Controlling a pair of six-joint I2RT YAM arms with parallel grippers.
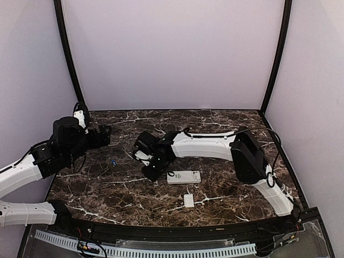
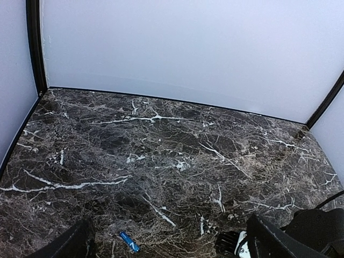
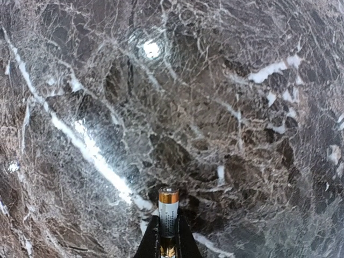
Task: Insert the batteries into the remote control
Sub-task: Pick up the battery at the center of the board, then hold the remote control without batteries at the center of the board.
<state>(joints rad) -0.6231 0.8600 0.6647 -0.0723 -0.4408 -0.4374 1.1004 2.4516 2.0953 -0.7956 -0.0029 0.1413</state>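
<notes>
The white remote control lies flat near the table's middle. My right gripper hangs just left of it, tilted down over the marble. In the right wrist view it is shut on the pale tan battery, which has a gold band and sticks out past the fingertips. The bluish battery lies loose on the table; in the left wrist view it sits between my wide-open fingers. My left gripper hovers behind it, empty.
A small flat white cover lies in front of the remote. The right arm's forearm stretches across the table's middle, and part of it shows in the left wrist view. Pale walls enclose the dark marble table.
</notes>
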